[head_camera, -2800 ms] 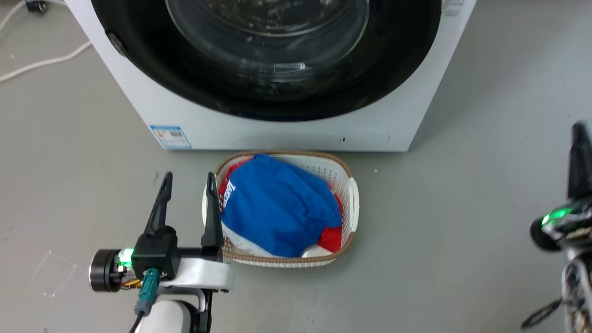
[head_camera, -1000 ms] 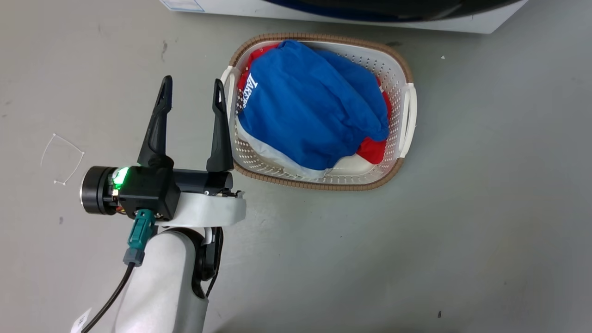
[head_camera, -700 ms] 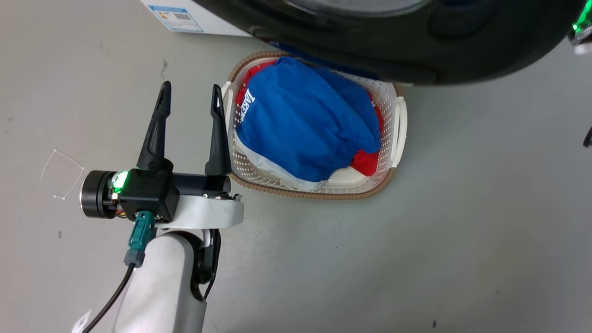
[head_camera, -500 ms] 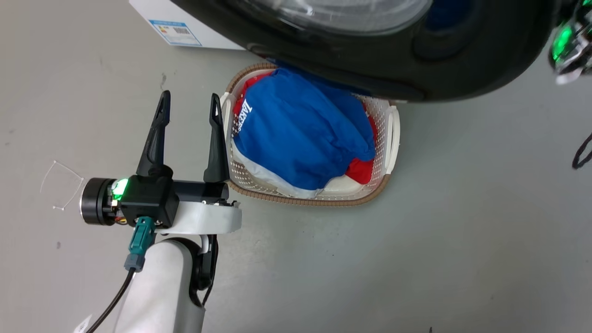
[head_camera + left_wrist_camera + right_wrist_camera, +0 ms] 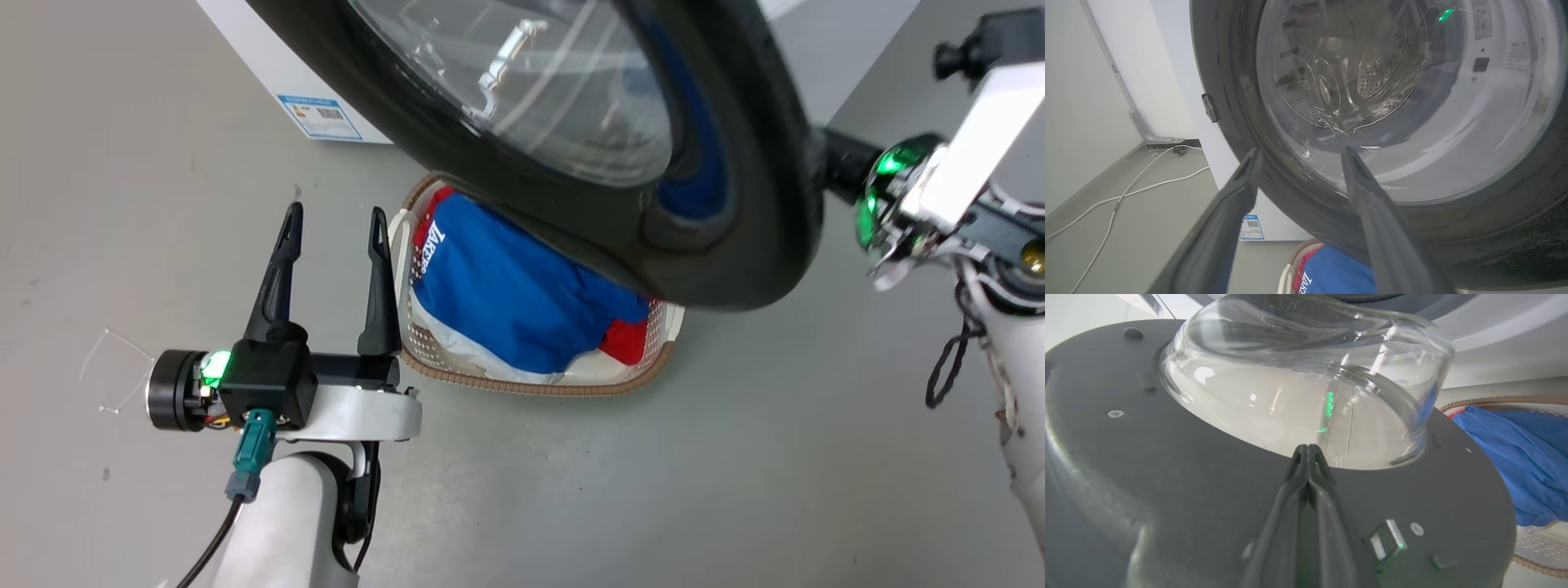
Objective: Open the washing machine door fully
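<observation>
Where the left arm reaches in at lower left of the head view, the left hand [image 5: 335, 214] is released: fingers spread, nothing between them, right finger just beside the laundry basket [image 5: 522, 384]. Basket sits on the grey floor [image 5: 571, 490], holding a blue garment [image 5: 506, 302] with red and white cloth under it.

Behind it is the washing machine [image 5: 269, 73], a white box with a blue label [image 5: 320, 117] low on the front.

The washing machine door [image 5: 735, 204] stands off the machine at an angle, partly open. Its black rim hangs over the basket's far right side. The glass bowl [image 5: 531, 90] is clear (drum perforations show through it from the left wrist).

The right hand [image 5: 1308, 451] is clenched, both fingers pressed together, nothing seen between them. It lies along the door's dark inner face, tips at the foot of the glass bowl. Contact with the face: cannot tell.
</observation>
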Tool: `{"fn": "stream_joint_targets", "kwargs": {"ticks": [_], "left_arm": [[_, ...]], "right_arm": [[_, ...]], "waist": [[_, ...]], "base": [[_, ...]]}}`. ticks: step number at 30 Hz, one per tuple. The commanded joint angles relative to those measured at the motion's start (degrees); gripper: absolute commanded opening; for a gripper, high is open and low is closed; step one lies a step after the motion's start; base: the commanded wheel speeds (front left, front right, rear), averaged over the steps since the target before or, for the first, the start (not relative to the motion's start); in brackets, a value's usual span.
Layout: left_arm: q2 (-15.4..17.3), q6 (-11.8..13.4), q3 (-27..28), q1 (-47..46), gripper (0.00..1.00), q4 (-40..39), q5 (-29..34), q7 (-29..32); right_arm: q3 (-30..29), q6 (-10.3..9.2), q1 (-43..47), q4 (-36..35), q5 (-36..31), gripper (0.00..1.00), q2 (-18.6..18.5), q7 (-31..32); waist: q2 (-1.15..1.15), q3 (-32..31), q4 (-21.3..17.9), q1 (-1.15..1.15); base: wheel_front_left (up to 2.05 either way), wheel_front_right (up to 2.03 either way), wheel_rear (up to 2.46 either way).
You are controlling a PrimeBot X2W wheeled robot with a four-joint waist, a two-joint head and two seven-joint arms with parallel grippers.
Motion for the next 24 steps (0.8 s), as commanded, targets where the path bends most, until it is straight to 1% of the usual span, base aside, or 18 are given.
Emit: {"fn": "stream_joint_targets", "kwargs": {"ticks": [1, 4, 16, 24], "left_arm": [[-0.1, 0.0, 0.1, 0.9, 1.0, 0.0, 0.5, -0.1], [-0.1, 0.1, 0.1, 1.5, 1.0, 0.0, 0.3, -0.1], [-0.1, 0.5, 0.2, 4.9, 1.0, 0.8, 0.3, -0.1], [-0.1, 0.4, 0.7, 6.8, 1.0, 1.2, 0.7, -0.1]], "right_arm": [[1.0, 0.16, 1.7, -0.5, -0.2, 0.0, 0.2, 0.8], [2.7, 0.16, 3.8, -1.4, -0.8, 0.0, 0.4, 1.9], [5.8, 0.16, 13.9, -6.9, 1.6, 0.0, 4.4, 3.0], [7.9, 0.16, 19.0, -8.8, 2.3, 0.0, 7.4, 3.2]], "waist": [[0.0, -1.0, 0.0, 0.0], [0.0, -2.3, 0.0, 0.0], [0.0, -7.5, 0.1, 0.0], [0.0, -10.1, -0.2, 0.0]], "base": [[0.0, 0.0, 0.0], [0.0, 0.0, 0.0], [0.0, 0.0, 0.0], [0.0, 0.0, 0.0]]}}
